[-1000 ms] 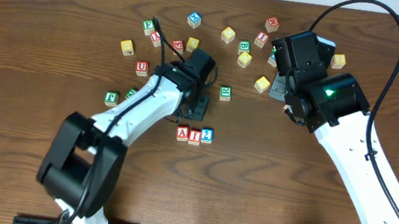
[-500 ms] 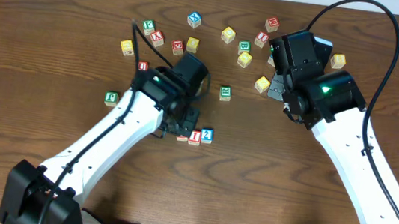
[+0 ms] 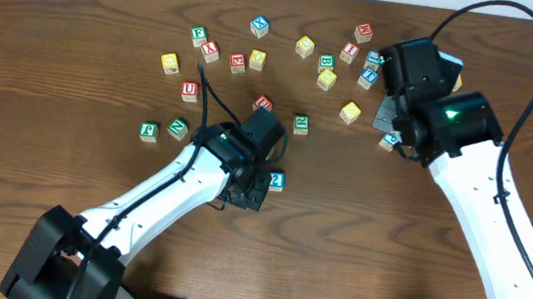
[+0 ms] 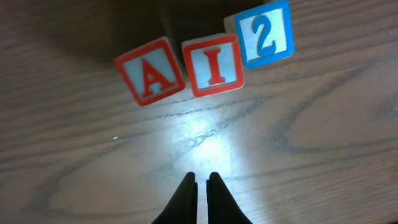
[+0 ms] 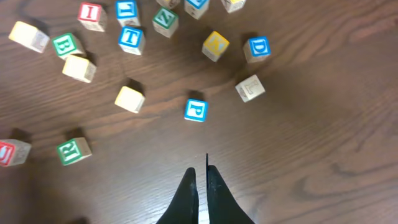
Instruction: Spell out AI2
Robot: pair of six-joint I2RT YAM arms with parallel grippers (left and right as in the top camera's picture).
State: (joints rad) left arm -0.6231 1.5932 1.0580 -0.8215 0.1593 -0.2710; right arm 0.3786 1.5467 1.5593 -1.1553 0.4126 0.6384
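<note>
AI2 cubes (image 4: pixel 213 65) sit edge to edge, open tabletop (image 4: pixel 298 155) around.

Dark wooden table (image 3: pixel 33 163), A cube (image 4: pixel 150 77), I cube (image 4: pixel 214 66), 2 cube (image 4: pixel 266 35) side by side, other lettered cubes (image 3: pixel 259 26) scattered beyond

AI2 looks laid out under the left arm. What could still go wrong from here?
1. The shut left gripper hangs close to the A cube, I cube and 2 cube; a low retreat might knock the row.
2. The A cube sits tilted and the 2 cube offset; nudging them straight could split the word.
</note>
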